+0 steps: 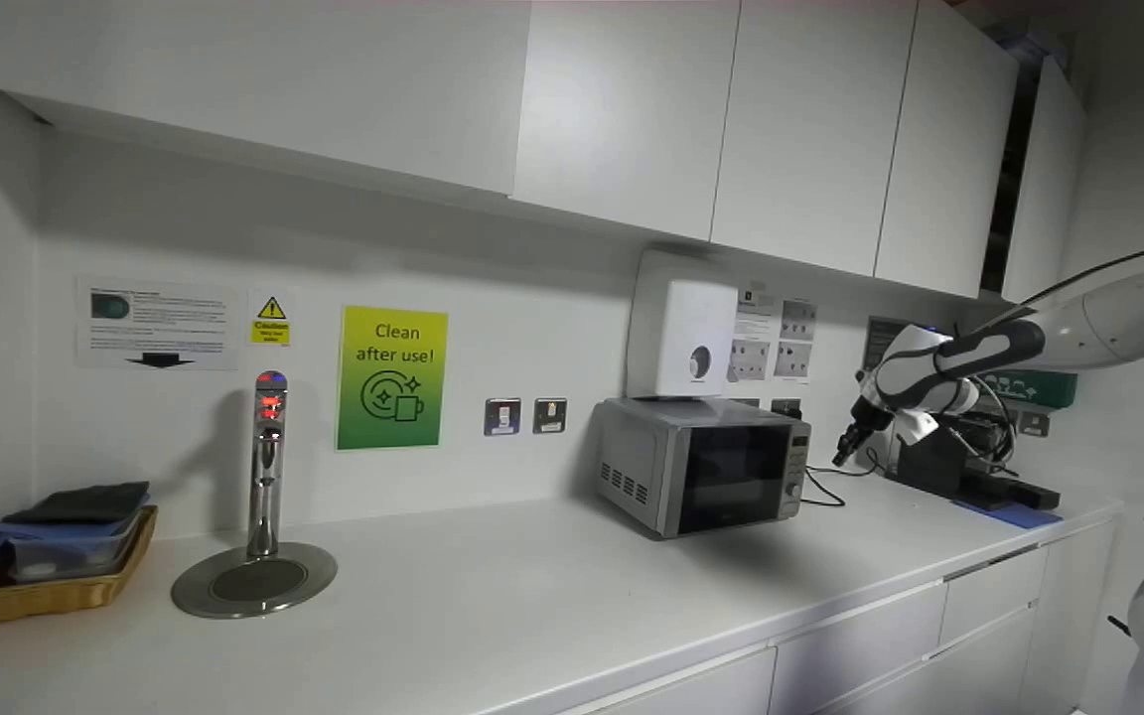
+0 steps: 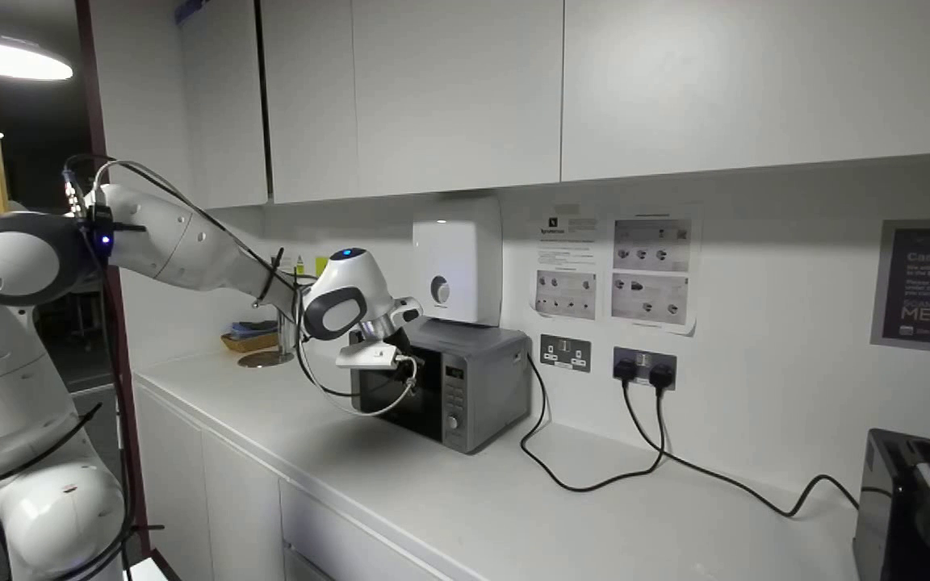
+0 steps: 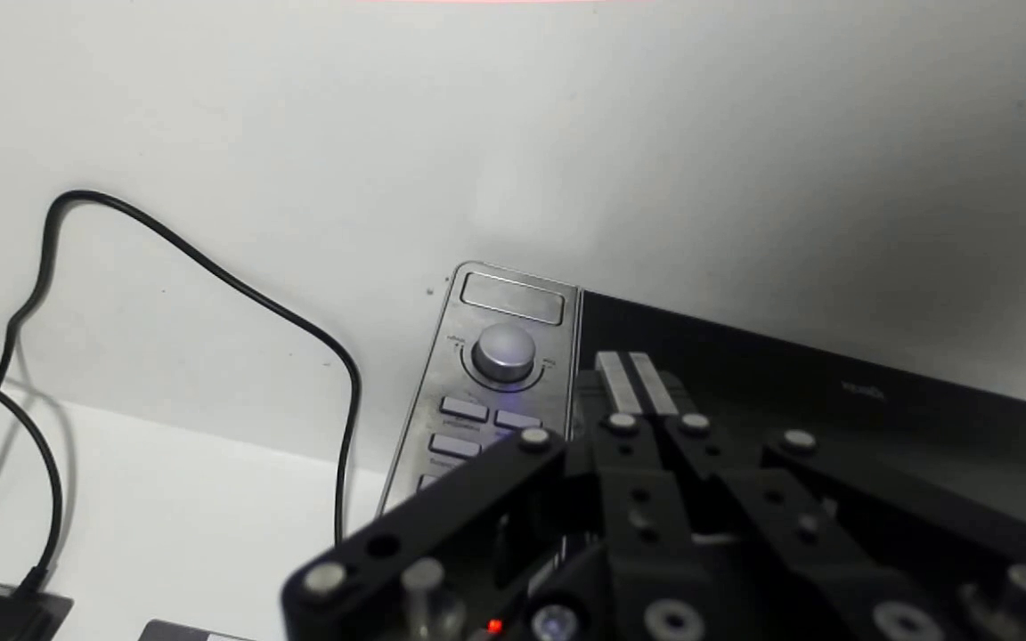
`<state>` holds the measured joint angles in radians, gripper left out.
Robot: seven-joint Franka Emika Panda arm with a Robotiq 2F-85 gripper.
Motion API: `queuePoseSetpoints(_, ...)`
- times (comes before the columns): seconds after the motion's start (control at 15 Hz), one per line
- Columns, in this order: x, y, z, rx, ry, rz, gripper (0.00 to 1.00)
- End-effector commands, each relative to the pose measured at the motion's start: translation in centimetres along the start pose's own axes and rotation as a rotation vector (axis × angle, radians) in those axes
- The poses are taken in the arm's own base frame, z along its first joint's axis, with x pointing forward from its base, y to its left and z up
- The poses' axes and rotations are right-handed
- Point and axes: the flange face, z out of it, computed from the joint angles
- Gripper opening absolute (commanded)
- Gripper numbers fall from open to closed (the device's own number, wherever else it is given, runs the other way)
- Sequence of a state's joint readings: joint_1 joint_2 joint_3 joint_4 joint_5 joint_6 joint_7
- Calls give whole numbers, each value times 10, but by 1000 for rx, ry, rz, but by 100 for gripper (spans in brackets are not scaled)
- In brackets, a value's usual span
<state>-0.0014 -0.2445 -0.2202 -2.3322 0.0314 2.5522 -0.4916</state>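
The worktop [image 1: 493, 616] carries the scene, and the arm [image 1: 1088, 323] reaches in over it. In an exterior view the arm's lower part stands at eight o'clock; the elbow [image 2: 13, 258] is high at nine, the forearm [image 2: 190, 250] slopes towards four, and the wrist [image 2: 344, 298] bends down, well above the worktop, to aim the jaws at the front of the microwave [image 1: 701, 467]. The microwave stands on the worktop, with a dispenser [image 2: 458, 258] above it at twelve o'clock in both exterior views and a black machine [image 1: 929, 467] well apart, at three o'clock of it in an exterior view.

The step in hand looks like an approach to the microwave, poised short of contact: background shows between it and the jaws in an exterior view. The wrist view is upside down; there the jaws are together, holding nothing, their fingertips [image 3: 618, 383] over the dark door [image 3: 834, 418], just on the three o'clock side of its seam with the panel [image 3: 484, 425]. The knob [image 3: 504, 352] is near, at nine o'clock. Touching the door would probably call for a short, gentle push forward with the jaws together; any grip would need them spread first.
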Motion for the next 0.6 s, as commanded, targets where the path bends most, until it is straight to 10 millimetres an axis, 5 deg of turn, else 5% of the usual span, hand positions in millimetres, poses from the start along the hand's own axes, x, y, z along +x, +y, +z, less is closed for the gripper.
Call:
queuePoseSetpoints(0.0,-2,6,-3,-14,-13,0,0)
queuePoseSetpoints(0.53,-18,32,4,-59,-60,9,0)
